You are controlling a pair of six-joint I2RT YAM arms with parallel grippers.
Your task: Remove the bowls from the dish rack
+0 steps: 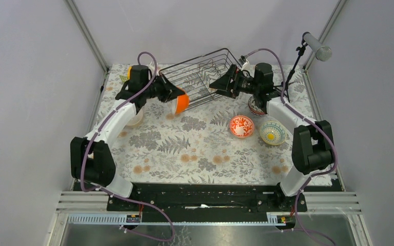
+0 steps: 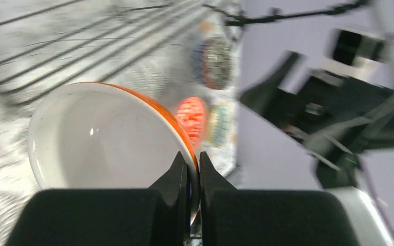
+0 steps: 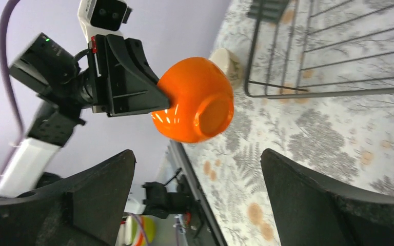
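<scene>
Two arms stretch to the far end of the table from where I stand. Seen from above, the left claw pinches the rim of an orange bowl. It holds the bowl off the fern-print cloth, just beside the near left corner of the dish rack, which sits skewed at the far edge. The right claw hangs at the rack's right end. A beige bowl rests on the cloth under the left arm. On the right, a red-patterned bowl and a pale bowl with a yellow centre stand near each other, not touching. A darker patterned bowl is half hidden behind the right arm.

From the left wrist, the picture is blurred. Its two fingers are pressed onto the orange bowl's rim, one inside and one outside, and the bowl's inside is white.

From the right wrist, its own fingers are spread wide. Beyond them the orange bowl is tipped on its side, its foot turned towards this camera, with the rack's wires to the right.
</scene>
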